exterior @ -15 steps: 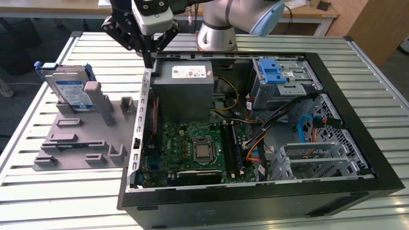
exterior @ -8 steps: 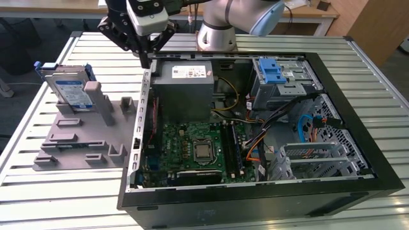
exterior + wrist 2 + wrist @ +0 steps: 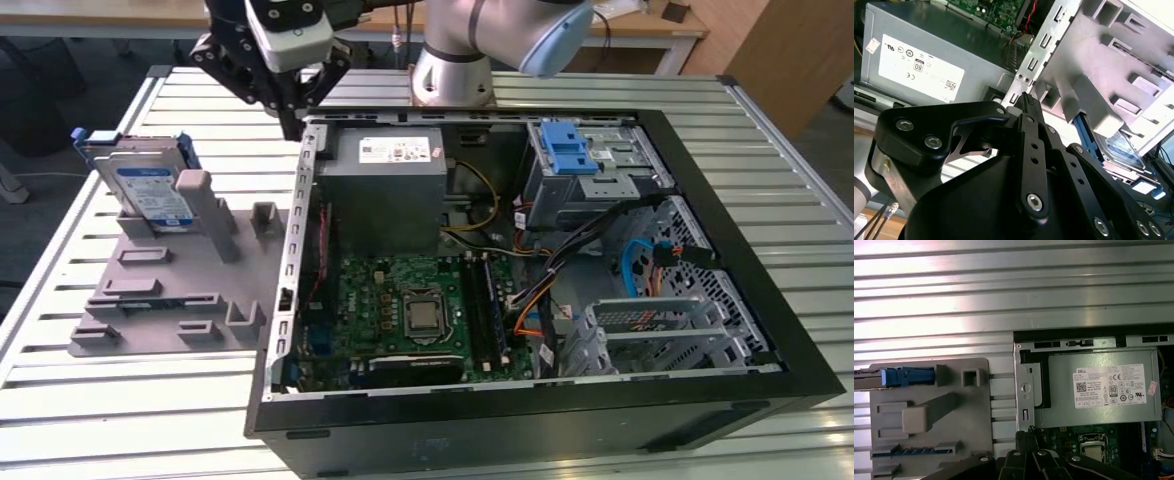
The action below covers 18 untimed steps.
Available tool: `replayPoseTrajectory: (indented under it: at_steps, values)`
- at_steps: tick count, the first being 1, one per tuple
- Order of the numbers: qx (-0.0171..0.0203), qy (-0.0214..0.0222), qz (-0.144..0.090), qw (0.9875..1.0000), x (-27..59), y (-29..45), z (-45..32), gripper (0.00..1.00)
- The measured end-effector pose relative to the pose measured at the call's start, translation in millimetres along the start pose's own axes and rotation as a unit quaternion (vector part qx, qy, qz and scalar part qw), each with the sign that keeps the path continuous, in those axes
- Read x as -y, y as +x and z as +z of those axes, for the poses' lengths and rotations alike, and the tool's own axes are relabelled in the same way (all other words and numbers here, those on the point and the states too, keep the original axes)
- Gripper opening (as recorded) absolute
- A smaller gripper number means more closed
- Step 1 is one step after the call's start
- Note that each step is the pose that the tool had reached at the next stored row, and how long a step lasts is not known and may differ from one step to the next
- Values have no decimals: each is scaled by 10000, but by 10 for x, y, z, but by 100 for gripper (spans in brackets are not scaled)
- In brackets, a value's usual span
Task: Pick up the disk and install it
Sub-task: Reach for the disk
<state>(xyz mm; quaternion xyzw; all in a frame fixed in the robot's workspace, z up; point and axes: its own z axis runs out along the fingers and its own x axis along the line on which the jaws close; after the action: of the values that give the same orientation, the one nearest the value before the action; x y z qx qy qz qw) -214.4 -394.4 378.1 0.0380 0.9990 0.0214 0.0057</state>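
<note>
The pincer (image 3: 291,130), pressed together and holding nothing, hangs over the open computer case's (image 3: 534,432) wall on the exterior view's left. Inside the case sit a grey power box (image 3: 387,190), a circuit board (image 3: 400,300) and a drive cage (image 3: 587,185). Beside the case, the disk (image 3: 147,190) stands upright in a grey holder (image 3: 174,300) on the worktop (image 3: 107,420).

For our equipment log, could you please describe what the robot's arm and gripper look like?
The arm is made of smooth silver tubes with a pale blue-grey cap on one joint. A white block sits at its wrist. The gripper is matte black, built of linked bars with silver screws.
</note>
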Motion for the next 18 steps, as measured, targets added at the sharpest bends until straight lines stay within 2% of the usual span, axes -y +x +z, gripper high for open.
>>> replayPoseTrajectory:
  at_steps: [18]
  values:
    - [-1, 1, 1, 10000, -87, 158, 22, 11]
